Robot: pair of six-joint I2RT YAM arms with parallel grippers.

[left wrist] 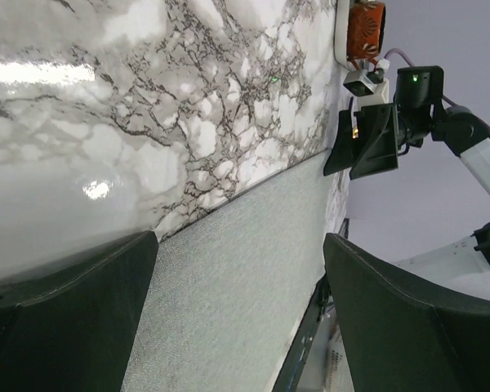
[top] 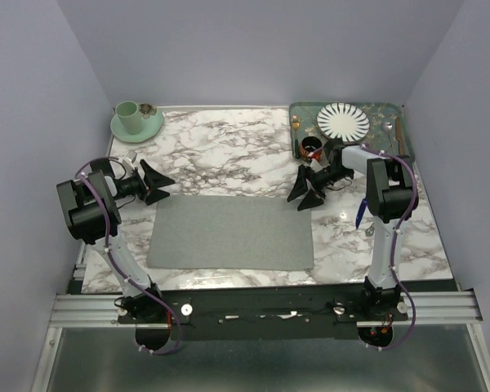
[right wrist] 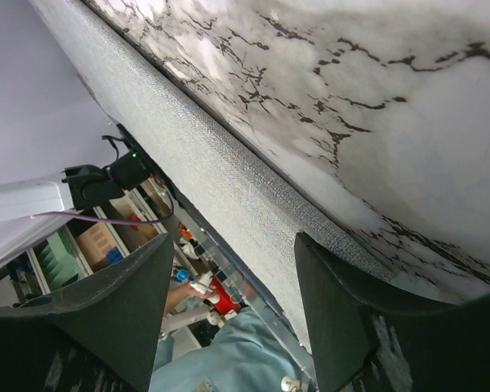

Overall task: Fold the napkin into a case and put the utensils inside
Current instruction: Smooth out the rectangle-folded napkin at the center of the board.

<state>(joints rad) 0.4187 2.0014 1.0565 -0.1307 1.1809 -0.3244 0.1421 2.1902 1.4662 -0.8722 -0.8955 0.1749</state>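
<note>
1. The napkin (top: 229,233) lies spread flat on the desk (top: 229,151) as one unfolded grey rectangle. It sits between the two end effectors and on the arm-base side of both.
2. The left end effector (top: 165,188) is at the napkin's far left corner, its fingers wide apart with nothing between them. The cloth stretches away to its right.
3. The right end effector (top: 302,200) is at the far right corner, less widely open and empty, and the cloth runs off to its left.
4. A blue-handled utensil (top: 360,214) lies on bare marble to the right of the right end effector, partly hidden by that arm.
5. Beyond the right end effector is a green tray (top: 376,107). It carries a striped plate (top: 343,120), a gold fork (top: 296,126), a small dark cup (top: 312,147) and a spoon (top: 389,125) at its right side.
6. Beyond the left end effector stands a green cup on a saucer (top: 131,118).
7. The left wrist view alone shows the napkin's far edge crossing diagonally below its own fingers (left wrist: 65,318), with the right end effector opposite, its jaws apart.
8. The right wrist view shows the cloth as a narrow band (right wrist: 229,180) beside the marble. Past the desk's near edge it also shows a light-blue garment (right wrist: 229,359), which the overhead view does not show.
9. None of the views settles whether either end effector's fingertips touch the cloth.
</note>
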